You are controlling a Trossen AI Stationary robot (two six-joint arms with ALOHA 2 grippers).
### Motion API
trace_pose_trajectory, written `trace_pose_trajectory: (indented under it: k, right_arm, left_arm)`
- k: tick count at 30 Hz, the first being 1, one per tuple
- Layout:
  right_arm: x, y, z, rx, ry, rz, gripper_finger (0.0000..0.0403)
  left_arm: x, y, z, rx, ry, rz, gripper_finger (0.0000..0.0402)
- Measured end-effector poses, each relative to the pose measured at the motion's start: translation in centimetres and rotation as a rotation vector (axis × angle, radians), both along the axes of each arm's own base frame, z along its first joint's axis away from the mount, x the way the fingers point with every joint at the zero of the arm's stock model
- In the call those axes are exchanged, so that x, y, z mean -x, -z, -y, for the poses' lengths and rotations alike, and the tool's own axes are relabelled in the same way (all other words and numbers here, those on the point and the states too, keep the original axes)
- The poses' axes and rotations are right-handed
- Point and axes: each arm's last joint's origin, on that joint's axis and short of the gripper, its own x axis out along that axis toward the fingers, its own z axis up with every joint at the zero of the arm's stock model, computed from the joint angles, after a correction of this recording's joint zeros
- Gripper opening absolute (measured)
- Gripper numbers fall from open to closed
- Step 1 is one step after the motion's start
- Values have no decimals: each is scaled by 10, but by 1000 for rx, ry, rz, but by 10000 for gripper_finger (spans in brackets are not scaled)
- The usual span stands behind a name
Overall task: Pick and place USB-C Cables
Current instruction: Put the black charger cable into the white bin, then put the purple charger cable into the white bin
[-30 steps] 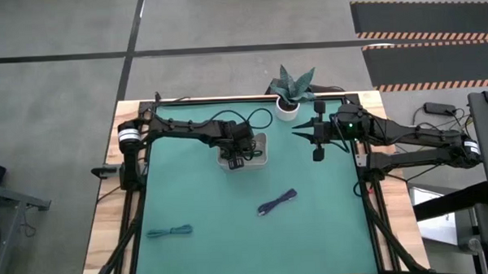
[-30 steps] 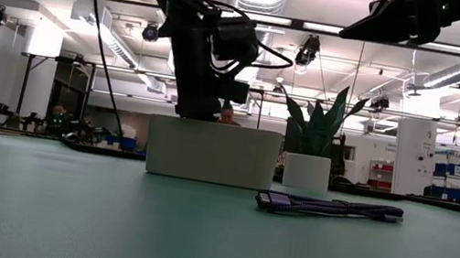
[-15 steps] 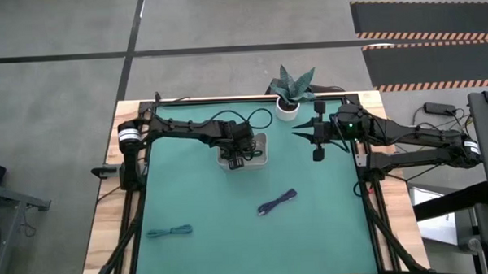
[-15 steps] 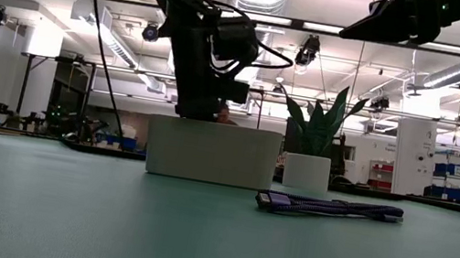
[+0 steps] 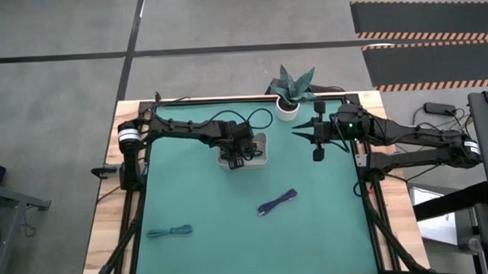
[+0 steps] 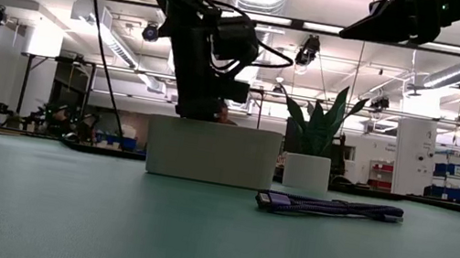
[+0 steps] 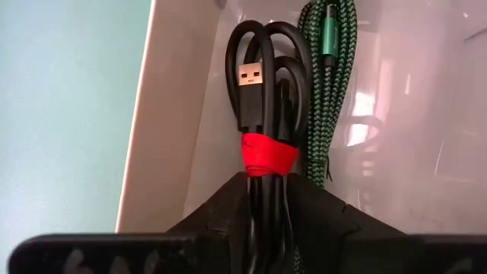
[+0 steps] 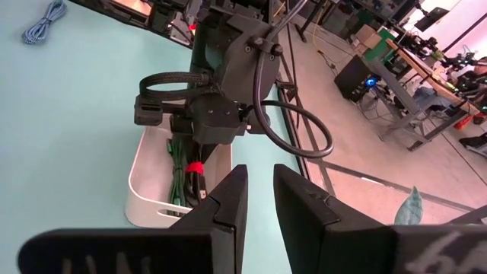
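Note:
My left gripper [image 5: 237, 157] reaches down into the white tray [image 5: 261, 144] and is opening around the red-and-black cable [image 7: 262, 84]. That cable is a black bundle with a red tie and lies beside the dark green cable [image 7: 327, 84] on the tray's floor. The purple cable [image 5: 277, 202] lies on the green mat right of centre, also seen in the low view [image 6: 329, 206]. The teal cable [image 5: 169, 231] lies near the front left. My right gripper [image 5: 302, 131] hovers high at the back right, its fingers a little apart with nothing between them [image 8: 260, 183]. My left gripper is letting go of the red-and-black bundle between its two fingers just behind the red tie [image 7: 268, 156]. The fingers slant down from above and run along the bundle. The looped end with the silver plug [image 7: 251, 76] lies ahead of the fingers inside the tray.
A potted plant [image 5: 290, 91] in a white pot stands at the table's far edge, just right of the tray. Open green mat [image 5: 230, 202] stretches between the tray and the two loose cables. Black frame rails [image 5: 140, 197] run along the mat's sides.

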Motion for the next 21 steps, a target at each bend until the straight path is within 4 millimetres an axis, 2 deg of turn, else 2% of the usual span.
trace_pose_trajectory:
  k: [12, 21]
  right_arm:
    - [0, 1, 0, -3, 0, -11, 57]
    - [0, 1, 0, -3, -1, -12, 57]
  left_arm:
    - [-2, -7, -1, -17, 3, 35, 80]
    - [11, -51, 3, -79, 11, 141, 80]
